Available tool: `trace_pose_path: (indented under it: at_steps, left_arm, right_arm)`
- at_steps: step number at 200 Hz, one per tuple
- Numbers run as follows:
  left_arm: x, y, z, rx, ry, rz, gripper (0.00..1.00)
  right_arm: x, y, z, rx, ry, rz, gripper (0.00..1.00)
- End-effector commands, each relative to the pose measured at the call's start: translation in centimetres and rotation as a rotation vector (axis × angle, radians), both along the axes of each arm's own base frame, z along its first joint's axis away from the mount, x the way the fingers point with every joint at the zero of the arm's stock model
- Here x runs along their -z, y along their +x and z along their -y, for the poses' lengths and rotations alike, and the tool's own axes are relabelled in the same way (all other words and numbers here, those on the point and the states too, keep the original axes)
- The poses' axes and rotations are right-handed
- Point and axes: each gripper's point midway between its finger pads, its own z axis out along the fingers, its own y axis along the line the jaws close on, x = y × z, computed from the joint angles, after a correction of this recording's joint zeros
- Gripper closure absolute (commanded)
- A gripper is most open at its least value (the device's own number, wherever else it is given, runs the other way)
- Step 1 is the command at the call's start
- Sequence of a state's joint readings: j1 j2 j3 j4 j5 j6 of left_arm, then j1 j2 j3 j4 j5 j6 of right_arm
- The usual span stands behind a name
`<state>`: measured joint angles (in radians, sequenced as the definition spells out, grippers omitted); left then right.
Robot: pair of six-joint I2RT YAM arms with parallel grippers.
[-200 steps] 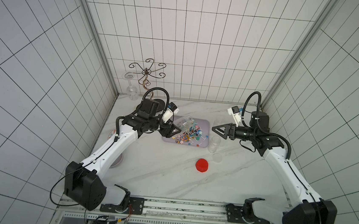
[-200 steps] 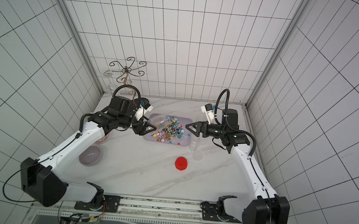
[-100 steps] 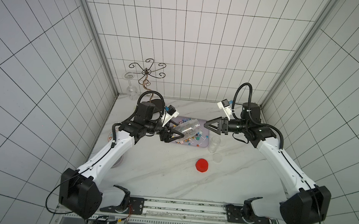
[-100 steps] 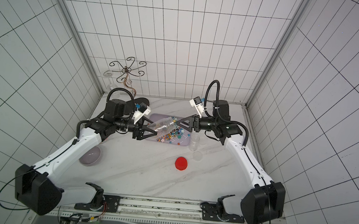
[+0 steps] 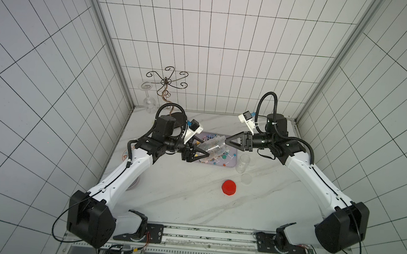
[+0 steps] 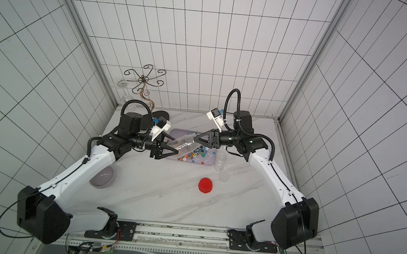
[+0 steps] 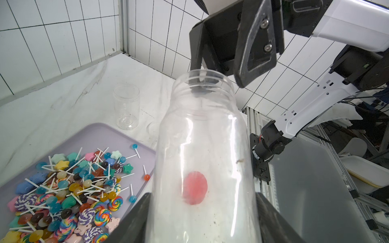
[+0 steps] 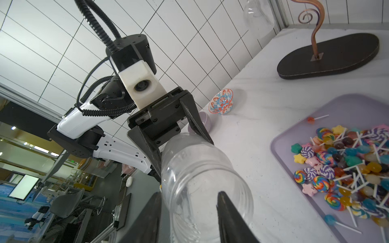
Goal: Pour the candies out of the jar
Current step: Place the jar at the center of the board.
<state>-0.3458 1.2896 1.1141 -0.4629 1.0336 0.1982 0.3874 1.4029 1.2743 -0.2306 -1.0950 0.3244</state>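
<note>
Your left gripper [image 5: 204, 149] is clamped on the base end of the jar [image 5: 214, 146], jaws narrowed to its width. It carries the jar on its side, clear of the table, above the lilac tray [image 7: 99, 134]. That hold makes sense: gripping the bottom leaves the mouth free, and keeping it over the tray means anything that drops lands with the rest.

The candies [image 7: 84, 181] lie heaped on the tray, stars, swirls and lollipops tangled together, and the jar looks empty. The pink-red patch showing through its wall in the left wrist view is probably the red lid [image 5: 229, 187] on the table beyond, though the plastic blurs it too much to be sure.

Your right gripper [image 5: 227, 142] meets the jar at the mouth, one finger reaching inside the neck and the other outside, so the jaws straddle the rim. Whether they pinch it I cannot tell. I judge the pouring done, and this two-ended hold reads as a handover, or a steadying of the jar so it can be set down.
</note>
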Motion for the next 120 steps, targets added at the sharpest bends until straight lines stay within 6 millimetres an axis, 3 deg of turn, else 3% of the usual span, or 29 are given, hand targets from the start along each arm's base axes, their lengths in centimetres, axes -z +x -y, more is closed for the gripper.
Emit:
trace_pose_path:
  at_steps: [1, 58, 120]
  left_arm:
    - [-0.4, 0.2, 0.1, 0.010, -0.016, 0.030, 0.44]
    - [-0.4, 0.4, 0.0, -0.003, -0.017, 0.032, 0.44]
    - [-0.6, 1.0, -0.4, -0.028, -0.022, 0.035, 0.43]
  right_arm:
    - [-3.4, -0.6, -0.5, -0.034, 0.062, 0.074, 0.65]
    - [-1.9, -0.5, -0.6, -0.026, 0.058, -0.012, 0.69]
    - [0.0, -0.6, -0.6, -0.030, 0.021, -0.080, 0.81]
